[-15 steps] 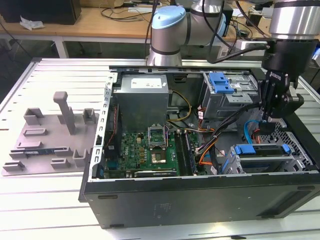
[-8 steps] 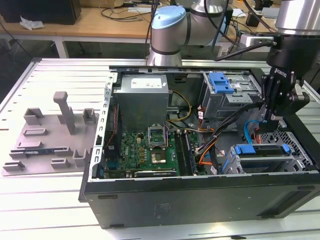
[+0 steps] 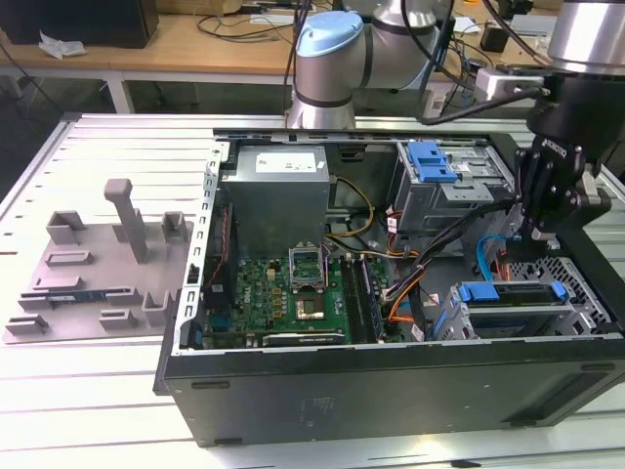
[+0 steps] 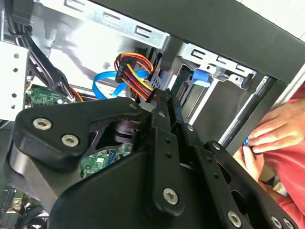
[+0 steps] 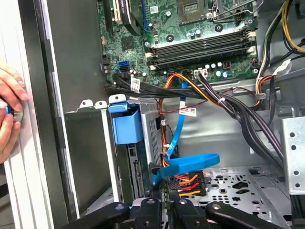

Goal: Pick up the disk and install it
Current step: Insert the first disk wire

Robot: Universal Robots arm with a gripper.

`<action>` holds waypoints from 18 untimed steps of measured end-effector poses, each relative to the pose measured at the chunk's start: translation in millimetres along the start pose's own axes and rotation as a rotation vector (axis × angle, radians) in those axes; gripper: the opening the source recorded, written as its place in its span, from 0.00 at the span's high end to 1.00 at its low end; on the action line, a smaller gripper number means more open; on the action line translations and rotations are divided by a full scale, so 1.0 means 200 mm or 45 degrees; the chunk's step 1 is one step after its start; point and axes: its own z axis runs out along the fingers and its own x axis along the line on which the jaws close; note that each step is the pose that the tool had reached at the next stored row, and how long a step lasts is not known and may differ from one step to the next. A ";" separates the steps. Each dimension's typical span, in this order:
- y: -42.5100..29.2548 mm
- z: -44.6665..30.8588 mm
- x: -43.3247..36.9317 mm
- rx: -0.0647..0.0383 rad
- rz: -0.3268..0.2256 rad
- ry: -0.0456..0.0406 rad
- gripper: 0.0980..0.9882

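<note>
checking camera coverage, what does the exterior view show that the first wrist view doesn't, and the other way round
Exterior view: the grey power-supply box, the grey fixture on the table at that view's left, and the disk in its blue bracket at that view's right. First wrist view: a person's hand outside the case wall. Both: the motherboard and the blue cable. Whether the blue piece by that wall is the disk's bracket, I cannot tell.

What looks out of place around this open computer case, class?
A person's hand is out past the case wall, well away from the claw hanging inside the case. A hand close to a robot arm would look risky.
</note>
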 end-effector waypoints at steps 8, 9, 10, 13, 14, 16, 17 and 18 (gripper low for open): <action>-0.011 0.020 0.081 -0.010 -0.006 -0.061 0.92; -0.011 0.021 0.083 -0.009 -0.012 -0.062 0.92; -0.012 0.021 0.086 -0.008 -0.021 -0.062 0.92; -0.014 0.026 0.105 -0.007 -0.042 -0.063 0.92; -0.016 0.029 0.116 -0.008 -0.045 -0.064 0.92; -0.019 0.034 0.138 -0.011 -0.048 -0.071 0.92; -0.019 0.036 0.142 -0.012 -0.049 -0.074 0.92; -0.020 0.037 0.148 -0.013 -0.050 -0.077 0.92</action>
